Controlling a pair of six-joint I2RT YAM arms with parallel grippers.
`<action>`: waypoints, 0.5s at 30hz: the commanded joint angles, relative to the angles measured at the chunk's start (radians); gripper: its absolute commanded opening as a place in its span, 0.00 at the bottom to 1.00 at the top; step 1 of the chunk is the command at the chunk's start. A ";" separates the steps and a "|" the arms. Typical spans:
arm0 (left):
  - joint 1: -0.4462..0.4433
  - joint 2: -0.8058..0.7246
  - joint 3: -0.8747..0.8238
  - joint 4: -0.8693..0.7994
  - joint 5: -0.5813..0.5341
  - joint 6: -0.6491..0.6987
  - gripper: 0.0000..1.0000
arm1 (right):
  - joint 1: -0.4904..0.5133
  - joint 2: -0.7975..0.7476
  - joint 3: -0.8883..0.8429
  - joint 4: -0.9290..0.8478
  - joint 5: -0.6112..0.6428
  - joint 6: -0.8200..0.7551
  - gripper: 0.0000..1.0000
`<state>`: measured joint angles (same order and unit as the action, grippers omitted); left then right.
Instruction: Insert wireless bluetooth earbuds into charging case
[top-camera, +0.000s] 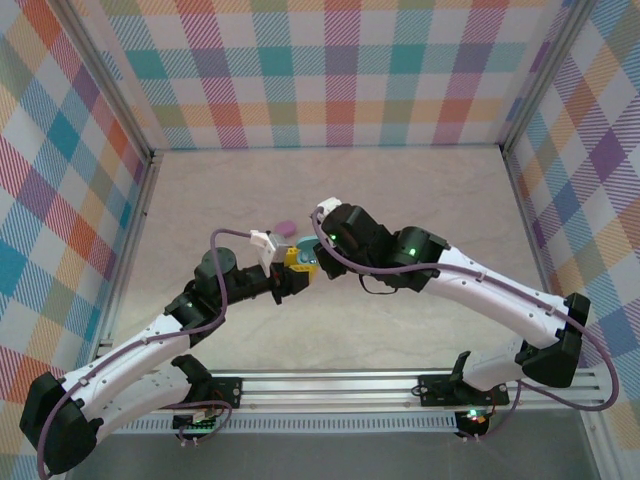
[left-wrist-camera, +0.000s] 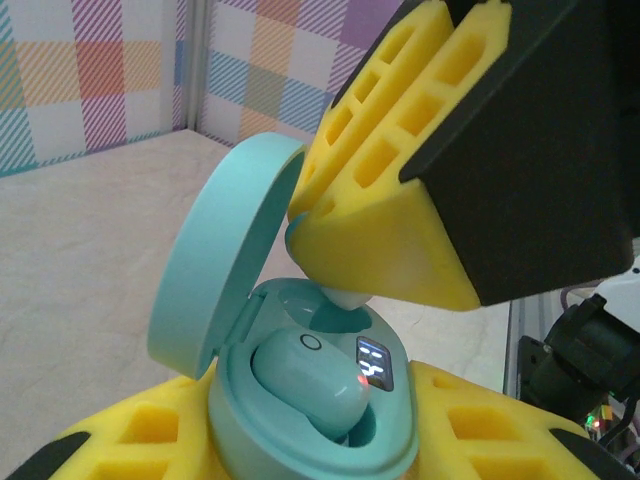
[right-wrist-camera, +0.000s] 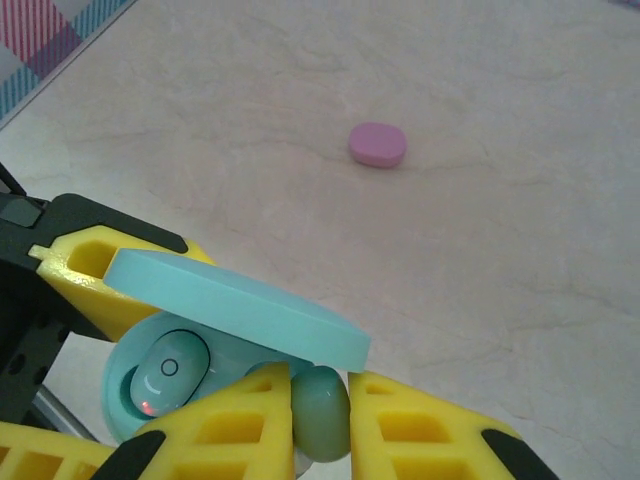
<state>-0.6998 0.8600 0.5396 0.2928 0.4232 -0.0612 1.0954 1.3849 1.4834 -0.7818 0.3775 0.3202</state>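
Left wrist view, close on one teal charging case (left-wrist-camera: 233, 425), clamped low between the two yellow foam fingers (left-wrist-camera: 130, 440) of the left gripper (left-wrist-camera: 312, 425), with its lid (left-wrist-camera: 225, 260) standing open on the left. Inside, counting two wells: in the near one a seated earbud (left-wrist-camera: 315, 390), light blue, with a small red light at its edge and a small display (left-wrist-camera: 373, 362) lit with blue marks just beside it. Over the far well, from upper right, the right gripper (left-wrist-camera: 335, 250), with its own two yellow fingers pressed close on a second earbud (left-wrist-camera: 345, 297), a pale tip peeking out just above the well. Cannot tell whether it touches the case.

Right wrist view, looking along that same grip: fingers tight on either side of the second earbud, light blue-green, right under the edge of the open lid, with the seated earbud to the left in its well. Beyond, on the pale table (right-wrist-camera: 500, 300), one pink oval case (right-wrist-camera: 377, 145), closed, well apart from the teal one.

Top external view, showing the left arm (top-camera: 150, 340) and right arm (top-camera: 480, 280) meeting at mid-table, gripper tips almost touching at the teal case, with the pink case just behind them.
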 joint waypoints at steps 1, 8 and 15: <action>-0.010 -0.015 0.011 0.057 0.004 -0.033 0.37 | 0.018 0.019 0.036 0.031 0.070 -0.046 0.18; -0.010 -0.017 0.009 0.055 -0.004 -0.036 0.37 | 0.030 0.047 0.063 0.014 0.062 -0.056 0.20; -0.010 -0.016 0.011 0.049 -0.015 -0.035 0.37 | 0.049 0.088 0.104 -0.029 0.046 -0.060 0.27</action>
<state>-0.6998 0.8593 0.5396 0.2974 0.3908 -0.0902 1.1324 1.4567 1.5490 -0.7986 0.4305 0.2714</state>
